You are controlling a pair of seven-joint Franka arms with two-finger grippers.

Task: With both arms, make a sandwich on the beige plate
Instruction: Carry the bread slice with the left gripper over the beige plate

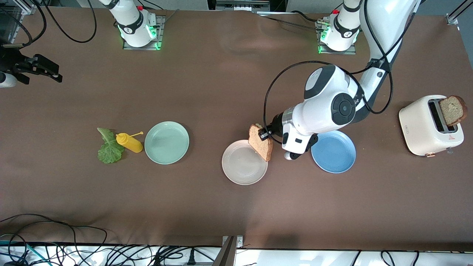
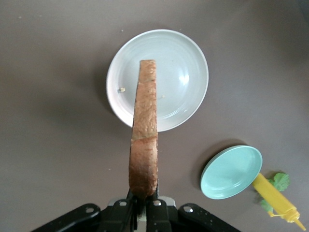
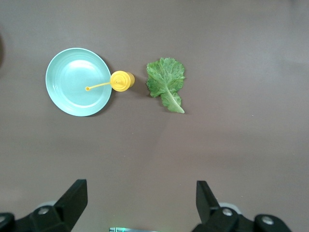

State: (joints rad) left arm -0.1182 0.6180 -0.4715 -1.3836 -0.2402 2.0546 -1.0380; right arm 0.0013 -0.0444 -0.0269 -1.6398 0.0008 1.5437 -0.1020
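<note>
Left hand (image 1: 264, 134) clamps bread slice (image 1: 261, 142) over beige plate (image 1: 240, 170) rim.

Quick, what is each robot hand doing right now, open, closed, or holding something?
Left gripper: shut on the bread slice, over the beige plate.
Right gripper: open, holding nothing, above the table near the lettuce leaf.

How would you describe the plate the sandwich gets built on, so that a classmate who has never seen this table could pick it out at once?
Three round plates lie in a row across the brown table. The beige plate is the middle one, between the mint-green plate and the blue plate. It alone is pale off-white, and the left gripper holds a bread slice on edge over its rim.
</note>
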